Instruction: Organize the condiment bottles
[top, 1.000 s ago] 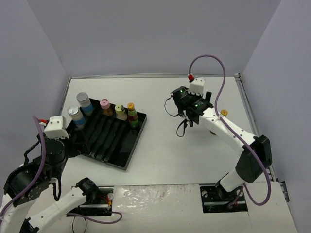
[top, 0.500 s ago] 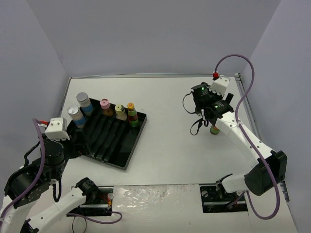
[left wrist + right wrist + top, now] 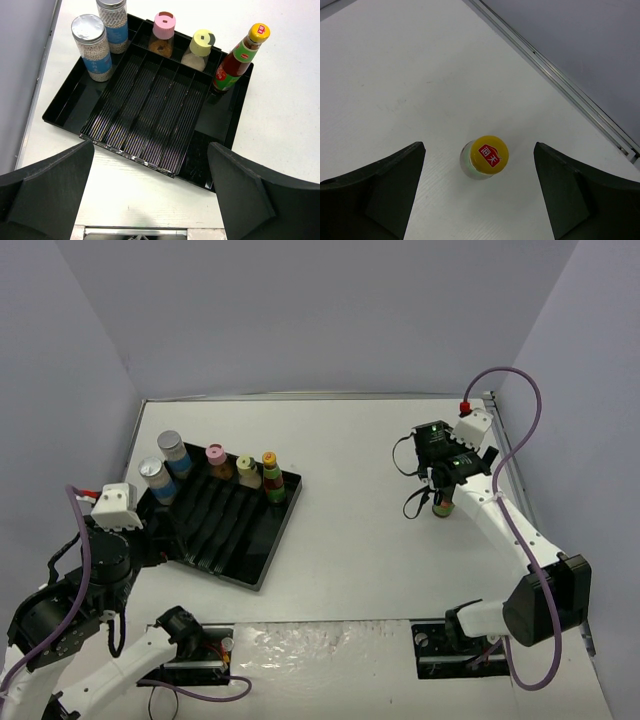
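Observation:
In the top view a black ridged tray [image 3: 225, 530] holds two silver-lidded bottles [image 3: 170, 452], a pink-capped bottle [image 3: 217, 460], a pale-yellow-capped bottle [image 3: 248, 471] and a dark red-green bottle [image 3: 271, 477] along its far edge. A second dark bottle [image 3: 441, 506] stands alone at the right. My right gripper [image 3: 440, 488] hovers over it, open; the right wrist view shows its yellow cap [image 3: 490, 154] between the spread fingers [image 3: 375, 190]. My left gripper [image 3: 150, 200] is open and empty, on the near side of the tray [image 3: 150, 110].
The raised table rail [image 3: 560, 85] runs close behind the lone bottle, with the grey side wall beyond it. The tray's ridged middle channels hold nothing. The table's near edge [image 3: 150, 232] shows at the bottom of the left wrist view.
My right arm has swung right to above the lone bottle near the right rail. The left arm has barely moved.

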Controlling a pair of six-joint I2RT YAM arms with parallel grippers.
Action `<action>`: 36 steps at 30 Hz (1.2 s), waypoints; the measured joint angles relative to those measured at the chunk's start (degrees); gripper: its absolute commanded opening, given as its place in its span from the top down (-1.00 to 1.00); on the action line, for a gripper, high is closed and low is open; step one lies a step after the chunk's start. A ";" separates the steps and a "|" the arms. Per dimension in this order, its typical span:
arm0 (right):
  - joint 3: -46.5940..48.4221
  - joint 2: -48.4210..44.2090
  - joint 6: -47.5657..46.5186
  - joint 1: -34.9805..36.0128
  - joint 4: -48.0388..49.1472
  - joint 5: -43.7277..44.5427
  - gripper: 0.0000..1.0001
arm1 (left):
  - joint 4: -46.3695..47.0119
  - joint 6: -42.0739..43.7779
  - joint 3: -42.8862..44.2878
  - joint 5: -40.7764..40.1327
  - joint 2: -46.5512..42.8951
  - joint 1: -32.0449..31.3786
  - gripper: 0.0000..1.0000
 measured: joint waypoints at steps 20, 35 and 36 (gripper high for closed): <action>-8.67 1.60 2.95 -1.29 6.20 -0.01 -0.71 | 0.75 0.75 -0.56 0.00 0.02 0.00 -0.89; -13.17 2.91 3.27 -3.10 13.47 0.66 -0.44 | 0.55 0.75 -0.56 -0.03 -0.42 0.00 -0.89; -13.21 3.02 3.20 -3.16 13.82 0.72 -0.44 | 0.48 0.75 -0.56 -0.03 -0.42 0.00 -0.89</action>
